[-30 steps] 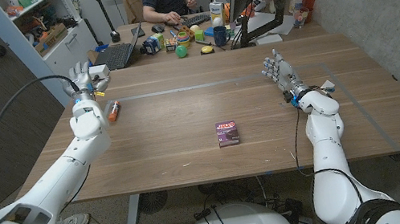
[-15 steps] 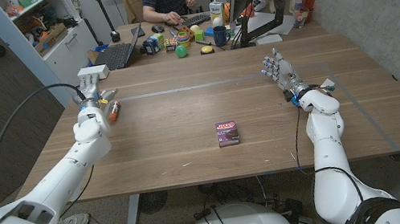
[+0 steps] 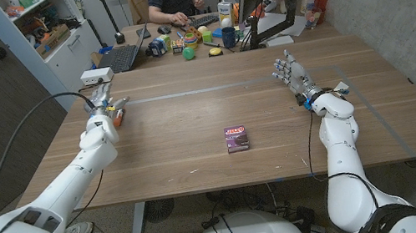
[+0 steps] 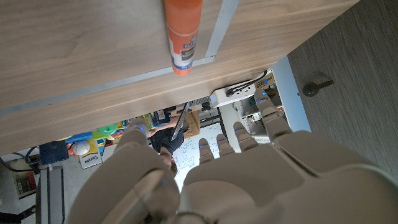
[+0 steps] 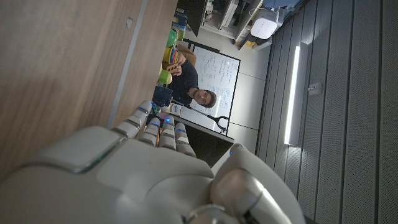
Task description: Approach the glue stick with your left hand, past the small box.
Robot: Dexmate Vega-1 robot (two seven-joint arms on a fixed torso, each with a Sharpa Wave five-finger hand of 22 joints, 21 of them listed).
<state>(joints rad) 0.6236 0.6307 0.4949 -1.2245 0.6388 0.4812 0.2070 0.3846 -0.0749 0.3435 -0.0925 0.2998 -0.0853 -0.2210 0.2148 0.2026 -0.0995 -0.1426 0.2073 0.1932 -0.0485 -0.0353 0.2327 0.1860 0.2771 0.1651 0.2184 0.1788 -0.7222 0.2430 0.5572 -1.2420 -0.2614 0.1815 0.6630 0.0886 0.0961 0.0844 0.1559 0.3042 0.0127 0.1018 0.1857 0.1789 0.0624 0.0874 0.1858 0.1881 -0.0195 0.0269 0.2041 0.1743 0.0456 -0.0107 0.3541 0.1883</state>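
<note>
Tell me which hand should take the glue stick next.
Left. The left hand hovers right at the glue stick, open; the right hand waits across the table, far from it.

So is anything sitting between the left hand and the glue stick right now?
Nothing visible does. The left hand is right by the glue stick, with bare wood around it; the small box lies apart, mid-table.

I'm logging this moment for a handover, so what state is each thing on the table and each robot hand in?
Glue stick: lying on its side on the table, not held.
Small box: lying at mid-table, untouched.
Left robot hand: open, over the glue stick, holding nothing.
Right robot hand: open, fingers apart, holding nothing.
</note>
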